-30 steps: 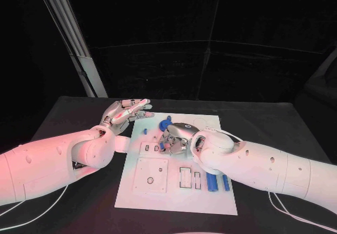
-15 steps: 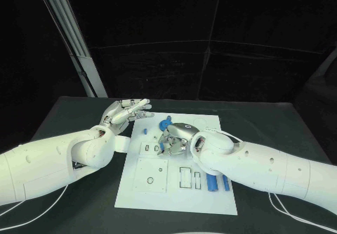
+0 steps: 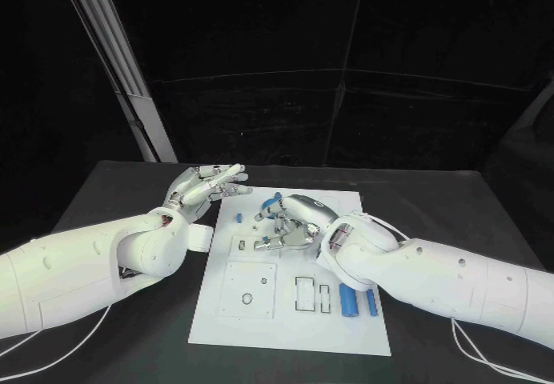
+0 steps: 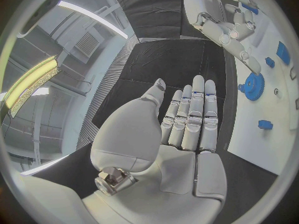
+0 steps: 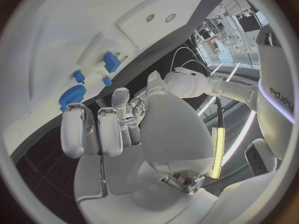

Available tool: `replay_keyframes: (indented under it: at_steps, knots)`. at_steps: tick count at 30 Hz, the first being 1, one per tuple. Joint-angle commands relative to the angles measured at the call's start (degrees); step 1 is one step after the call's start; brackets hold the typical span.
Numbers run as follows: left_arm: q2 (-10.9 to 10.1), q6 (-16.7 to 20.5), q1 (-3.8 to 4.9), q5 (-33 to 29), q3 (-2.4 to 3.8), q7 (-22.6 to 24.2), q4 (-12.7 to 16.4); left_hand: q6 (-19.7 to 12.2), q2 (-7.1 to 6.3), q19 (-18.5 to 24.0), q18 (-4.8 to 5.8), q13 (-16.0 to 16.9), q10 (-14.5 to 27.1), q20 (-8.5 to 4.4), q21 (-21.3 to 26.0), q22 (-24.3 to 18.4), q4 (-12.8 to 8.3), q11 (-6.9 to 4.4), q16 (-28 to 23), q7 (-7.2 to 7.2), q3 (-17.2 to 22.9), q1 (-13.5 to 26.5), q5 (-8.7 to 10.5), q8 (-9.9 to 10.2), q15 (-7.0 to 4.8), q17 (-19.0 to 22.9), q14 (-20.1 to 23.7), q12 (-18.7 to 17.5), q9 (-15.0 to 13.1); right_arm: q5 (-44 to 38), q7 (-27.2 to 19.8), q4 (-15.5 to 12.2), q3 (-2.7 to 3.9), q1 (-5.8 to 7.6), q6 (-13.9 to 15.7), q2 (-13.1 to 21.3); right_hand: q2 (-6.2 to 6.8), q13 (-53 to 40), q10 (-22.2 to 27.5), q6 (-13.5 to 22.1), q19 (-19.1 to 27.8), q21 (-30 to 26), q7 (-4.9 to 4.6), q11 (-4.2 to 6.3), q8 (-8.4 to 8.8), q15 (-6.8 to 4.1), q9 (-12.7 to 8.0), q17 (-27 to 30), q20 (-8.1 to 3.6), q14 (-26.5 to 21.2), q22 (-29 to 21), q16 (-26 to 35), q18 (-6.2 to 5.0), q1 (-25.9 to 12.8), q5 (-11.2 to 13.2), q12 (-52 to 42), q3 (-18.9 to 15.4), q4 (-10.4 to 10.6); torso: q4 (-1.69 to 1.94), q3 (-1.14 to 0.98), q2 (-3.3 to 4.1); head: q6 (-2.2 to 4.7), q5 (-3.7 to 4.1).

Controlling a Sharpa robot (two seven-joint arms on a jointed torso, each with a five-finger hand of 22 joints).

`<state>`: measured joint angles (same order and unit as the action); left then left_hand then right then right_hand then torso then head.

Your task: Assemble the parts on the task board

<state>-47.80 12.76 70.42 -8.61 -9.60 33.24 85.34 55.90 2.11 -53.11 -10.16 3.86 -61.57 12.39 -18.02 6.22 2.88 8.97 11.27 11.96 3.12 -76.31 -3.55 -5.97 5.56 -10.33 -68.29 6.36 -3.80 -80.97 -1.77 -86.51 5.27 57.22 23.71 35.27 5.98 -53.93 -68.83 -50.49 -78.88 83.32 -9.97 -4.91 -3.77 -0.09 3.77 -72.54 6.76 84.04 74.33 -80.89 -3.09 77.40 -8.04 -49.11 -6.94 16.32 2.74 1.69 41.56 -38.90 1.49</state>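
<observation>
The white task board [image 3: 289, 328] lies mid-table. A blue gear [image 3: 268, 206] stands near its far edge, with a small blue piece [image 3: 238, 216] at its left. Two blue cylinders [image 3: 352, 300] lie side by side near the board's right edge. My right hand [image 3: 295, 222] hovers over the board's far half just right of the gear, fingers spread and pointing down, nothing in them. My left hand [image 3: 208, 186] is raised beyond the board's far left corner, palm flat, fingers straight and empty. The left wrist view shows the gear [image 4: 252, 87] past those fingers [image 4: 193, 114]. The right wrist view shows the gear [image 5: 73, 95] and small blue pieces [image 5: 112, 61].
A metal post [image 3: 122, 64] rises behind the table's far left corner. Thin cables [image 3: 462, 344] hang by my right arm near the table's front. Rectangular slots [image 3: 305, 290] and a square plate [image 3: 248, 288] mark the board's near half. Black table [image 3: 115, 184] surrounds the board.
My right hand has uncurled: its fingers, bunched low over the board before, are now spread and stretched out. The left hand has barely moved.
</observation>
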Motion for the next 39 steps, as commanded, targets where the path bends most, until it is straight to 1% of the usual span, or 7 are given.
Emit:
replay_keyframes:
  at_steps: [1,11,13,17,22,29,39]
  knots:
    - [-0.1,0.2,0.10,0.8,0.05,-1.1,-0.4,0.5,0.38,-1.6,-0.54,0.0,-0.7,-0.51,-0.9,0.2,-0.4,-0.48,0.9,-0.14,0.1,0.3,0.03,0.4,-0.40,-0.7,-2.1,-0.2,0.0,13.8,-11.5,-1.7,0.10,0.52,2.0,2.3,-1.69,0.7,0.8,-1.5,1.0,-0.7,0.35,0.35,-0.65,0.36,0.3,1.1,-0.05,1.9,-1.2,0.7,-0.76,1.2,-1.0,0.5,0.1,-1.0,-0.14,-0.06,-0.31,0.06,-0.22]
    - [-1.1,3.0,0.40,14.1,0.07,-16.6,-0.9,5.4,-1.70,-15.5,-0.53,2.0,-13.2,-6.25,-10.0,4.1,0.1,-5.57,16.2,-3.95,2.9,2.8,-3.59,-0.7,-6.12,-12.6,-18.0,4.0,-0.5,33.5,-13.4,-4.0,1.47,4.25,-1.1,9.6,-5.52,13.0,5.2,-3.9,15.5,-14.6,1.29,1.23,-1.13,-0.47,0.1,27.6,-1.17,-6.0,-23.6,22.1,-5.21,5.9,-1.4,13.3,0.2,-4.2,-0.42,-0.51,-1.81,-0.23,-1.00]
    - [-1.1,3.7,0.61,16.7,0.07,-19.1,-1.1,5.9,-3.18,-19.2,-0.59,4.4,-16.8,-8.13,-13.7,6.1,1.6,-6.53,38.7,-5.23,1.2,5.1,1.17,-0.9,-7.19,-33.2,-18.9,7.0,-0.6,36.1,-13.1,-3.6,1.66,5.13,-2.2,10.9,-5.81,17.7,11.0,-3.6,25.9,-25.8,0.33,-0.15,-0.80,0.74,0.1,40.0,-0.34,-14.2,-37.8,36.0,-7.06,5.7,0.7,20.7,-0.3,-3.6,-0.51,-0.64,-2.17,-0.66,-1.20]
    - [-0.7,0.2,1.66,24.0,0.07,-27.2,-1.7,4.4,-3.52,-24.0,0.11,12.1,-18.7,-9.38,-22.2,11.5,4.3,-7.16,67.6,-5.84,-2.2,8.0,-0.22,-2.4,-8.37,-64.2,-20.1,16.5,-1.3,41.4,-13.2,-2.6,1.88,6.31,-4.6,13.2,-6.32,29.7,8.7,-5.2,29.9,-42.7,-1.39,-2.27,-0.67,3.84,0.2,49.8,3.10,-19.7,-48.5,55.4,-7.57,7.4,2.2,31.7,-1.6,-5.2,-0.83,-0.82,-2.87,-1.35,-1.69]
    - [0.4,-8.9,3.73,35.5,0.06,-40.2,-2.8,1.4,-2.44,-25.9,2.20,26.1,-7.9,-9.46,-40.4,32.2,7.9,-7.37,73.1,-5.68,-4.3,6.9,0.70,-7.9,-8.27,-71.2,-19.5,32.0,-3.5,47.0,-14.9,-1.5,1.97,6.88,-6.9,15.0,-8.80,41.4,2.7,-7.6,22.9,-52.6,-0.78,-1.99,-0.21,3.69,0.1,56.4,3.16,-14.0,-56.3,67.0,-7.49,9.1,2.4,38.9,-3.0,-7.2,-1.12,-1.23,-3.67,-1.86,-2.34]
    - [3.0,-16.7,5.49,46.4,0.06,-52.6,-4.5,1.9,-0.86,-29.6,4.51,32.4,-7.7,-9.69,-52.2,49.6,12.8,-8.14,77.1,-6.63,-6.2,9.5,0.69,-13.5,-8.86,-77.1,-21.1,40.0,-6.1,48.9,-15.8,-0.8,2.00,7.20,-6.8,15.9,-9.85,45.4,-0.8,-8.6,17.8,-54.4,-0.24,-1.05,-0.09,2.58,0.1,57.7,1.96,-8.3,-58.2,69.7,-7.48,9.6,1.9,40.9,-4.3,-8.0,-1.24,-1.56,-4.19,-2.05,-2.64]
    - [8.1,-20.2,6.36,53.0,-1.19,-59.7,-7.3,0.3,-0.18,-30.8,5.86,51.1,-12.4,-10.97,-58.9,59.4,13.7,-9.91,78.7,-8.89,-12.6,12.4,0.68,-26.1,-10.37,-79.7,-21.7,58.2,-14.8,47.9,-15.6,-0.3,2.00,7.29,-5.7,16.0,-9.82,46.4,-1.1,-8.2,17.0,-55.3,-0.37,-1.19,0.07,2.66,0.0,58.1,1.88,-7.5,-58.9,71.2,-7.39,9.4,1.3,41.7,-5.2,-8.2,-1.27,-1.55,-4.13,-2.08,-2.70]
